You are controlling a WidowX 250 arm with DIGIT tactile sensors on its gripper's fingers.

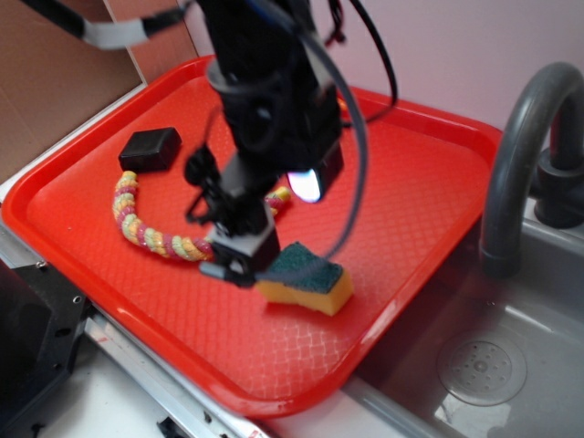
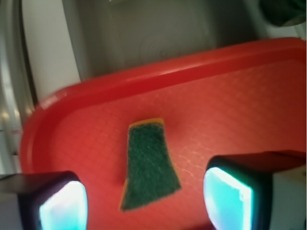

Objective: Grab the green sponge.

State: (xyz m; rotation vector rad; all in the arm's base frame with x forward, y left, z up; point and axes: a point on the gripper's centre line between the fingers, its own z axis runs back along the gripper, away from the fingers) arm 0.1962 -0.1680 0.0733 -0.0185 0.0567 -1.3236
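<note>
The green sponge [image 1: 308, 278] lies flat on the red tray [image 1: 415, 182] near its front edge, its dark green scouring top over a yellow-orange foam body. My gripper [image 1: 239, 260] hangs low at the sponge's left end. In the wrist view the sponge [image 2: 148, 165] lies between the two glowing pads and runs away from the gripper [image 2: 145, 201]. The pads stand wide apart, clear of the sponge on both sides. The gripper is open and holds nothing.
A small black block [image 1: 151, 149] sits at the tray's back left. A yellow and pink rope [image 1: 146, 233] curves across the tray behind the gripper. To the right of the tray are a metal sink [image 1: 493, 365] and a grey faucet [image 1: 516, 155].
</note>
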